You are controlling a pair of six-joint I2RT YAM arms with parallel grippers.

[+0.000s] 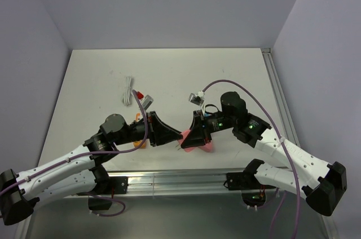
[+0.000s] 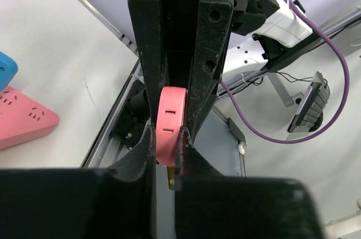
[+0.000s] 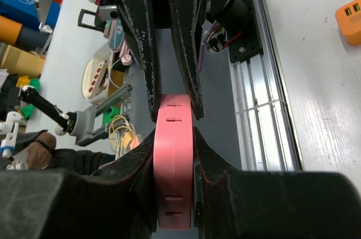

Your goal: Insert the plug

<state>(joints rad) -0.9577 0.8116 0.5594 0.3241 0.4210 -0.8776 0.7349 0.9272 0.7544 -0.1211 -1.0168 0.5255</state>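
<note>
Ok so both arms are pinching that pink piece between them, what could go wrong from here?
One: the left gripper and right gripper both look clamped on the same pink plug; if they move out of step it could twist or slip free, and with the edge rail close by it might drop off the table. Two: the blue plug sits unheld by the pink socket block, so the wrong plug may get inserted.
</note>
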